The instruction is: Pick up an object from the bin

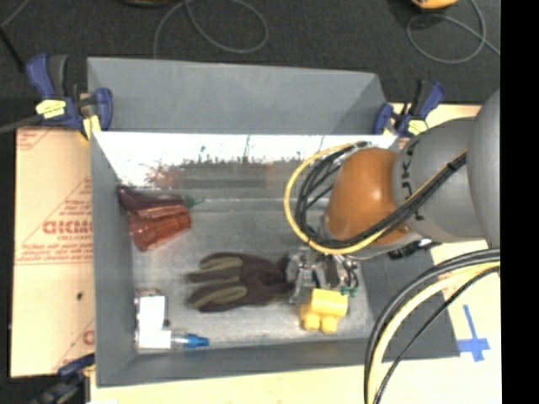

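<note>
The gripper hangs low in the bin's near right corner, just above a yellow block and touching or almost touching the cuff end of a dark glove that lies flat to its left; whether it stands apart or together I cannot tell, as cables and the orange wrist cover hide much of it; nothing can be seen clamped in it. The risk, as I judge it, is a muddled grasp: block and glove lie so close that closing here could catch the cuff with the block, or nudge the block against the bin wall and out of reach; limp cloth may also slip free on lifting. As for writing, grey letters on the arm's casing read partly as "KU"; nothing legible on the things in the bin.
</note>
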Controlling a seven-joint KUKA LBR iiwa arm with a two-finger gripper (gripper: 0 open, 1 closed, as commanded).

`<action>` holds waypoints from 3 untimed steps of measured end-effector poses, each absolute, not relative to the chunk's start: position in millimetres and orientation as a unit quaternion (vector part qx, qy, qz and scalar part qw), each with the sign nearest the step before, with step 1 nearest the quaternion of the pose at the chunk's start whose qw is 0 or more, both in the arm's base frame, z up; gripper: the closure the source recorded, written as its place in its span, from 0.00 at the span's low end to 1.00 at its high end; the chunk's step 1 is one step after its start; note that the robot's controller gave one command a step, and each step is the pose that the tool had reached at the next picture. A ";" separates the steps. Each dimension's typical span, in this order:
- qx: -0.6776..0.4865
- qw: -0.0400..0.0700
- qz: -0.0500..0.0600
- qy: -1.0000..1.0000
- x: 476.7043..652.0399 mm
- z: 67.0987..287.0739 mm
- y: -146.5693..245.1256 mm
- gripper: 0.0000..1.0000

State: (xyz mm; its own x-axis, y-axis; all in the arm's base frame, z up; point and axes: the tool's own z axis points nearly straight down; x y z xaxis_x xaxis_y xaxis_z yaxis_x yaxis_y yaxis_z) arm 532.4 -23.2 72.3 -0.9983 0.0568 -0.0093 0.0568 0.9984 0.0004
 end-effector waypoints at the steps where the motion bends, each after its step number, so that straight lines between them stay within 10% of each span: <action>1: 0.016 0.006 0.000 1.000 541.5 177.3 -18.6 1.00; 2: 0.016 0.006 -0.001 1.000 541.5 177.3 -18.7 1.00; 3: 0.014 0.008 -0.001 1.000 541.1 289.8 -13.3 1.00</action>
